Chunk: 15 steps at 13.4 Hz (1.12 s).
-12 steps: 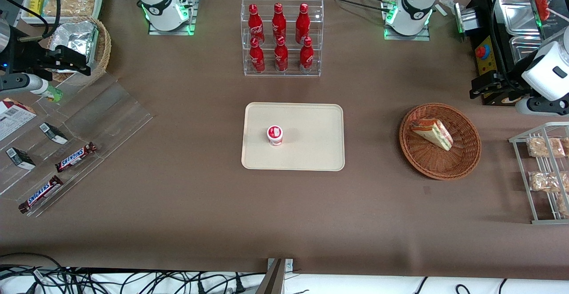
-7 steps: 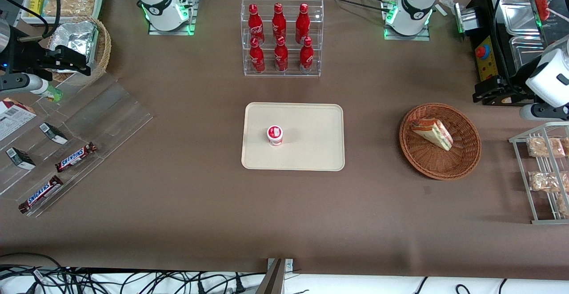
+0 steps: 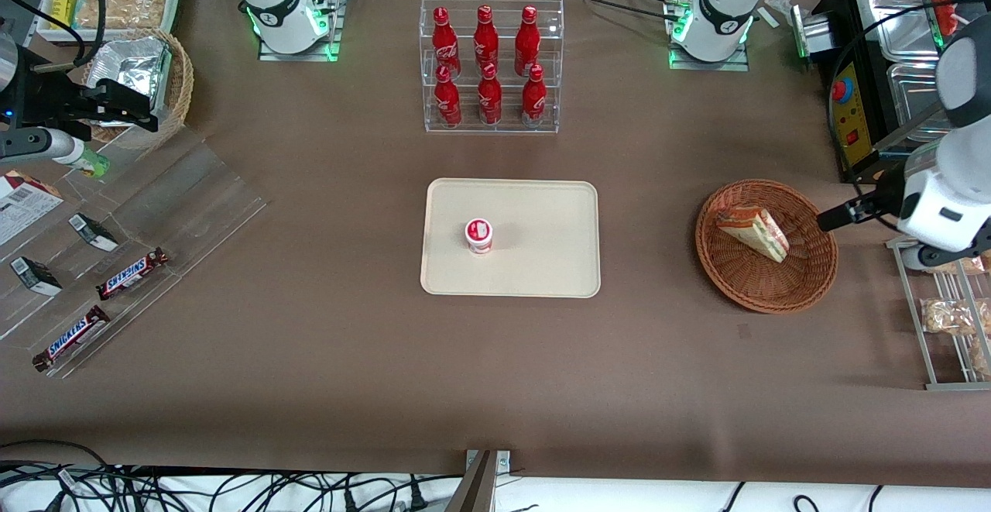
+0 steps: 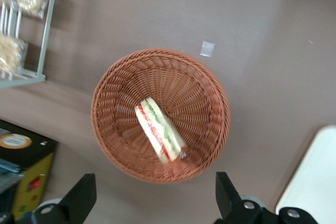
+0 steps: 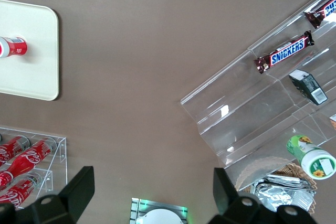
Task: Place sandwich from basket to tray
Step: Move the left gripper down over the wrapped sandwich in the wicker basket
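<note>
Surface (image 3: 325, 357): brown, wide; I log contents by descending size.

Tray (image 3: 542, 264): cream, at the surface's centre, carrying one small red-and-white cup (image 3: 478, 235); the rest of it is bare, so I judge there is room for the delivery.

Basket (image 3: 766, 295): round reddish wicker, toward the working arm's end, well apart from the tray.

Sandwich (image 3: 752, 232): lies inside the basket, off its middle. In my wrist feed the sandwich (image 4: 159, 130) runs as a long wedge diagonally, filling edge up.

Tool (image 4: 152, 203): hovers above the basket's rim at the working arm's end, fingers spread wide, holding nothing. The sandwich lies from it toward the basket's centre, its long axis skewed to the finger line; I judge the wrist needs turning before descent.
</note>
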{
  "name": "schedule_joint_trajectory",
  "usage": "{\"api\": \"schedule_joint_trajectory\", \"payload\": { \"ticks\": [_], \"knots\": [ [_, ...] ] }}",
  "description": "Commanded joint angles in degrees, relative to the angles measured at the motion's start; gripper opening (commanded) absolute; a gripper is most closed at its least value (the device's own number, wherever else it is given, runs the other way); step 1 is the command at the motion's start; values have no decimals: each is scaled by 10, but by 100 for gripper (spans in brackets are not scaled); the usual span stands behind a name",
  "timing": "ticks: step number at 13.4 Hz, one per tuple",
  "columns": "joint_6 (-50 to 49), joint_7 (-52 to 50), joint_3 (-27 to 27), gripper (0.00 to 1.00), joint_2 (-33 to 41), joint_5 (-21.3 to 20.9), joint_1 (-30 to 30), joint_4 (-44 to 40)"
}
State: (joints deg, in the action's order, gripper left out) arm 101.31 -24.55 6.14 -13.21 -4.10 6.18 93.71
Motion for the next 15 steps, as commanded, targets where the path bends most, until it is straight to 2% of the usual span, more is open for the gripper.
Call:
{"api": "schedule_joint_trajectory", "payload": {
  "ticks": [1,4,5,8,13,15],
  "knots": [
    [78,-87,3,100,12,-13,2,73],
    [125,-145,2,100,14,-25,3,124],
    [152,-177,3,100,16,-38,4,145],
    [245,-228,3,100,21,-42,5,221],
    [409,-253,3,100,25,-50,20,341],
    [444,-255,3,100,24,-50,23,366]
  ]
}}
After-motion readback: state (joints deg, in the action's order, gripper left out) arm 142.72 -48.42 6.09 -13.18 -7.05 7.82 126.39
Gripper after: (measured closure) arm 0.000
